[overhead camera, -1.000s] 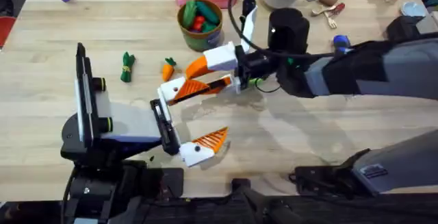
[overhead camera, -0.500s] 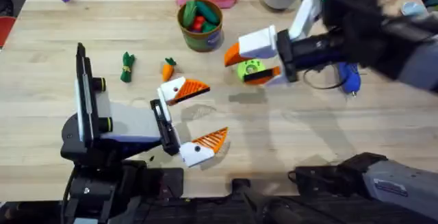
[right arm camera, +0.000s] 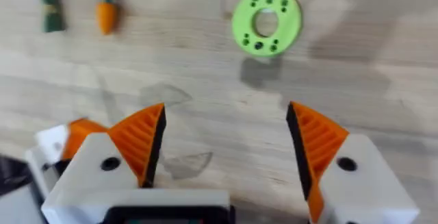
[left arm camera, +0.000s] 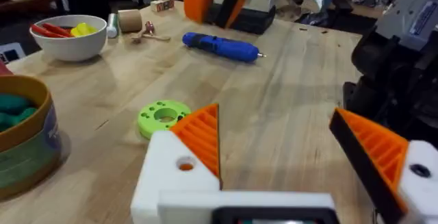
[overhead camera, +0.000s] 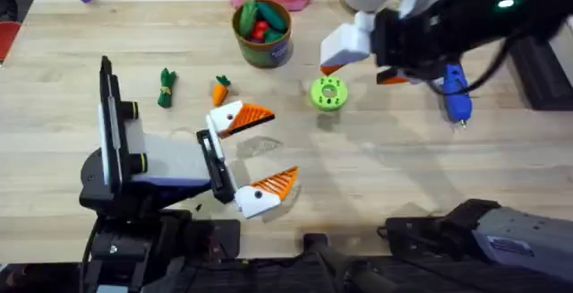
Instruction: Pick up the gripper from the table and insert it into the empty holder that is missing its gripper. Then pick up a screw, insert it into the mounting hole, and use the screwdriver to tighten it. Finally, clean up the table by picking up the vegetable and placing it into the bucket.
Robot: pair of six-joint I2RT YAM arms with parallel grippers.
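Setting: robotics lab or test workshop. Evidence: a butcher-block table point(overhead camera: 376, 176) carried staged props around a green perforated disc point(overhead camera: 329, 93): beside it a blue electric screwdriver point(overhead camera: 456, 94), beyond it a white bowl point(left arm camera: 68, 39) of toy food and a green bucket point(overhead camera: 262, 33) of toy vegetables; behind the bowl, cluttered benches.

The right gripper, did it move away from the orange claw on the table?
Yes. The right gripper has moved up the overhead view and rightward, away from the left gripper. It is now near the green disc.
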